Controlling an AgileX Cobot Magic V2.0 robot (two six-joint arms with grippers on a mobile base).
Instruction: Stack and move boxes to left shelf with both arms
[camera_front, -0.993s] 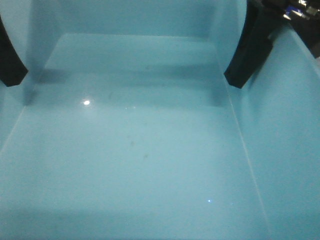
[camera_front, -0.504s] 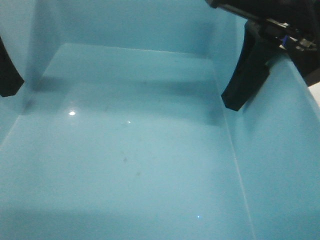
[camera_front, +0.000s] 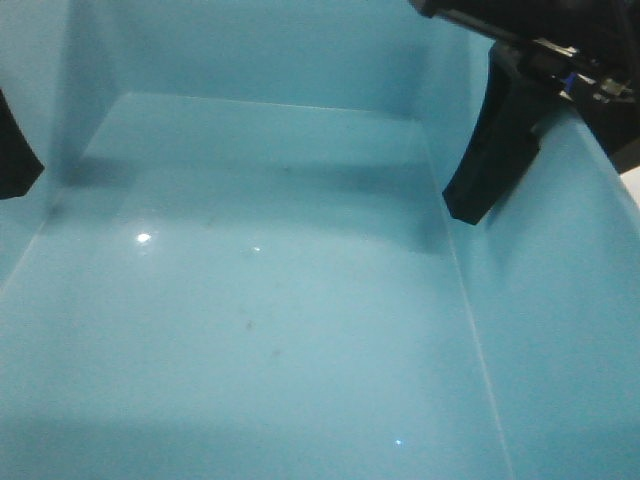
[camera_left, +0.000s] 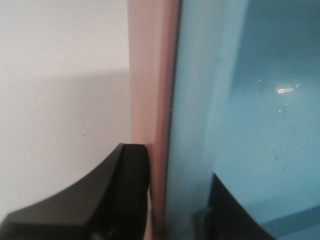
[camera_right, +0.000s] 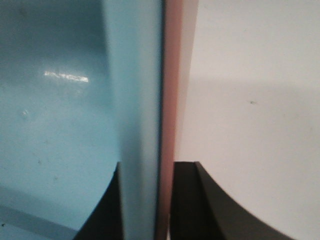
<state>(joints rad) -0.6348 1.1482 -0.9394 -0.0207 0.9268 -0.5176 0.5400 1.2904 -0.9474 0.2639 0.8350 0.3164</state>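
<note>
Fingers of left gripper and right gripper pinch nested blue bin and pink bin walls; bin floor barely shifted in view: bins likely held still.

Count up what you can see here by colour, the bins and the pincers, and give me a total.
Light blue bin: 1
Pink bin: 1
Black pincers: 2, the left pincer and the right pincer
Total: 4
</note>
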